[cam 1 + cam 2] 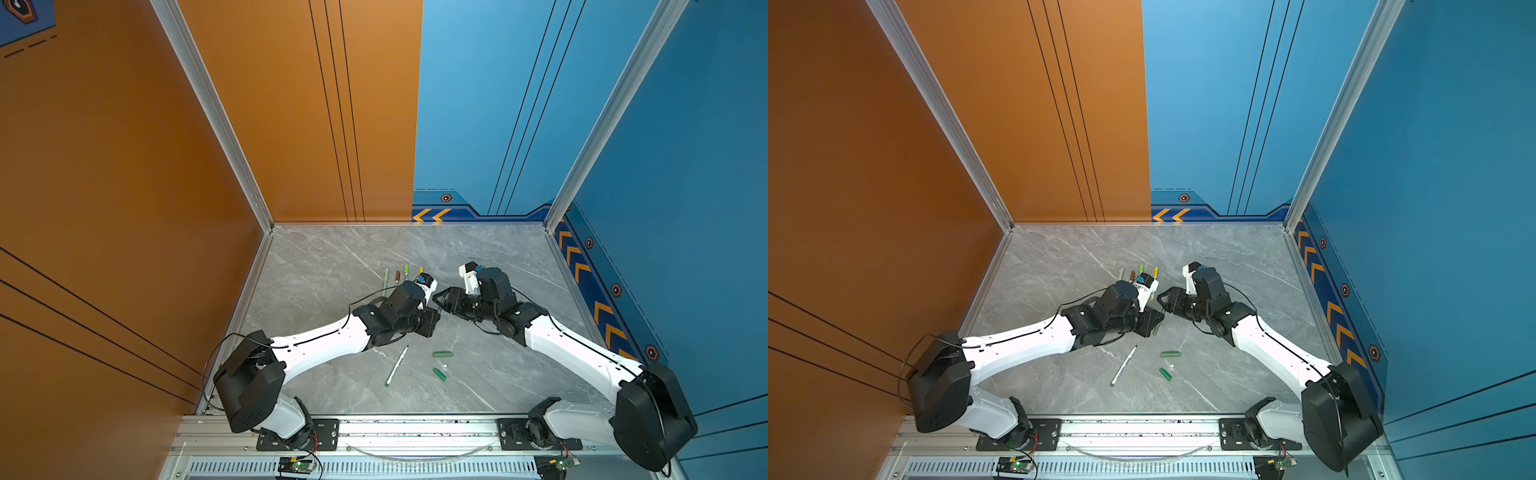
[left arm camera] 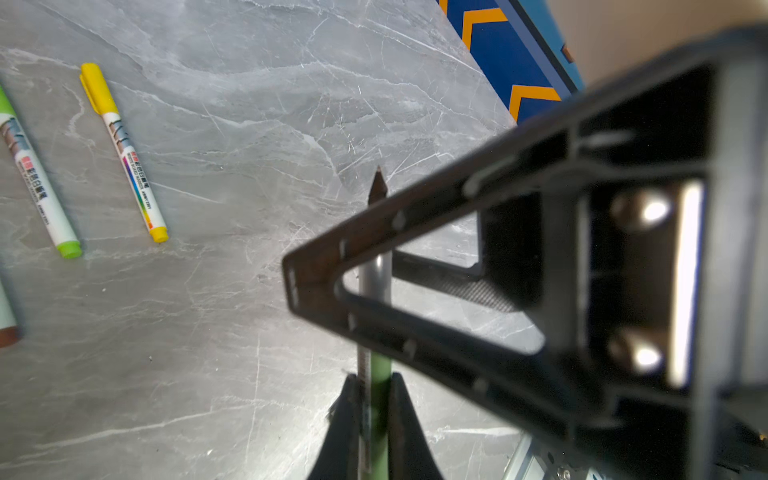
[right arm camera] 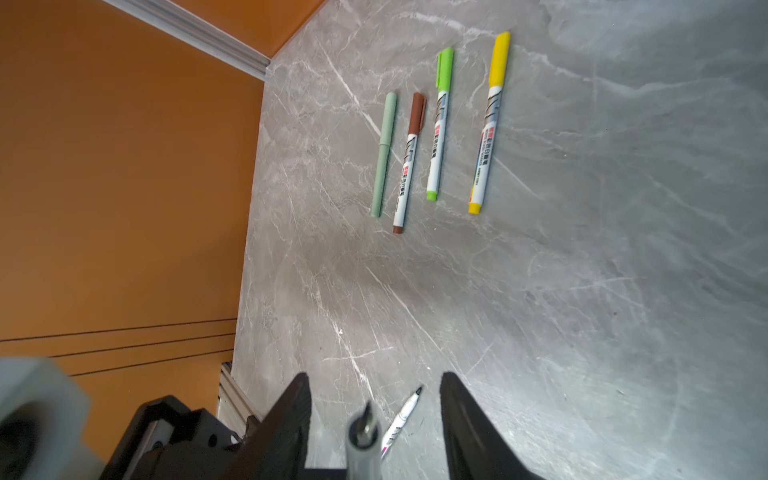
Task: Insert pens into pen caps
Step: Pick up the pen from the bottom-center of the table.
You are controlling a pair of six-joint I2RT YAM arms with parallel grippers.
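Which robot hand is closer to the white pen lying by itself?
Left. The left gripper, gripping a green pen, hangs just past the dark tip of the white pen. The right gripper sits farther back, beyond the left one, jaws open.

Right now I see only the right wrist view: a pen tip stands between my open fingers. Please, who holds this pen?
Observer: The left fingers are shut on that green pen, gripping its barrel.
Operator: Are loose caps somewhere?
Observer: Yes. Two green caps lie on the table, between the arms and nearer the base than the held pen.
Operator: The white pen on the table, what colour is its back end?
Observer: Green, in both top views.
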